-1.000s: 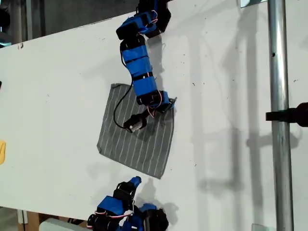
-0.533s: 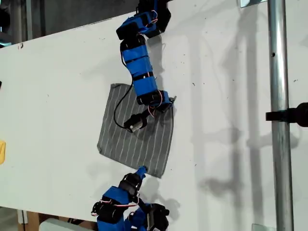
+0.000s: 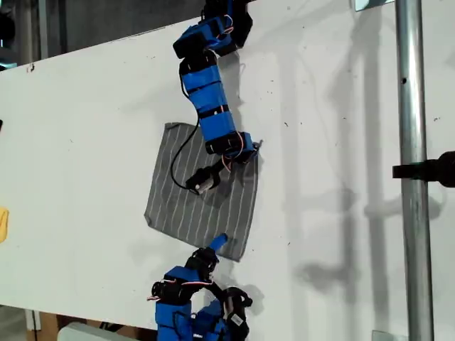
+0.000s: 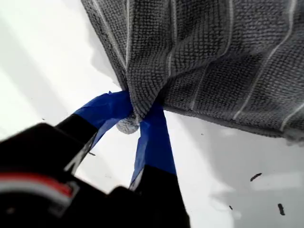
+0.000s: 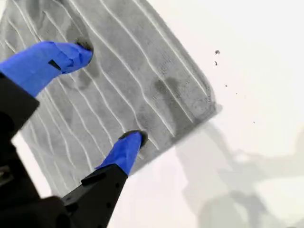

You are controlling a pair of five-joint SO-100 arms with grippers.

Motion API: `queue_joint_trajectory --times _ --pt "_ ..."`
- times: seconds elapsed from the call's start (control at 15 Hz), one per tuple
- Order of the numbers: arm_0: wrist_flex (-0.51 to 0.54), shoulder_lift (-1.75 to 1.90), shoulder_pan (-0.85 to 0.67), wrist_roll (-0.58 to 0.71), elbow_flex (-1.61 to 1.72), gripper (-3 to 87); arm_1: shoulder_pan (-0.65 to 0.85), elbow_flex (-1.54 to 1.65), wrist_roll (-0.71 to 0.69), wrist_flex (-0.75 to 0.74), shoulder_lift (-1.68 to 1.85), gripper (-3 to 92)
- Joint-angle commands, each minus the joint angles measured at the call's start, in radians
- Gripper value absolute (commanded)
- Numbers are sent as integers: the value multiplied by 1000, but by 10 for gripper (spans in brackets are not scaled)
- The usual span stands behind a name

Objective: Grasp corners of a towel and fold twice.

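My first gripper [image 4: 135, 124], its blue-taped jaws pressed together, is pinching one pointed tip of the thin grey towel with fine white pinstripes [image 4: 209, 57] — the cloth is bunching into a small fold where the jaws are biting. In the exterior view this gripper [image 3: 250, 151] is sitting at the end of the blue arm reaching down from the top edge, at the towel's [image 3: 202, 195] corner nearest the exterior view's right and top. My second gripper [image 5: 111, 95], jaws spread wide, is hovering over the striped cloth [image 5: 118, 80] near another corner [image 5: 211, 107], one blue fingertip [image 5: 128, 142] close to the cloth's edge; whether it is touching the fabric cannot be told. In the exterior view that gripper [image 3: 217, 243] is poking up from the bottom edge, just beside the towel's lowest corner [image 3: 238, 256]. The towel is lying mostly flat on the white table [image 3: 85, 128], roughly in the middle — between the two arms.
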Motion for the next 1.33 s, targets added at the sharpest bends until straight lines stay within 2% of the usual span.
queue_joint_trajectory --times 0.0,0.33,0.53,0.73,0.8,0.87,0.93,1.27 --pt "-141 29 -25 -35 141 301 -20 -17 11 3 98 -3" --pt "-313 34 69 -186 322 267 2 0 5 2 124 -3" --pt "-466 35 158 -304 449 228 14 5 2 5 126 -3" --pt "-518 -3 175 -327 472 221 20 5 2 2 140 -3" --pt "-538 -35 173 -324 468 185 21 5 2 3 147 -3" --pt "-540 -60 170 -324 451 40 21 6 2 5 152 -3" --pt "-531 -51 166 -324 437 -28 20 8 2 5 155 -3" --pt "-265 66 153 -302 156 -27 -11 11 8 0 184 -3"
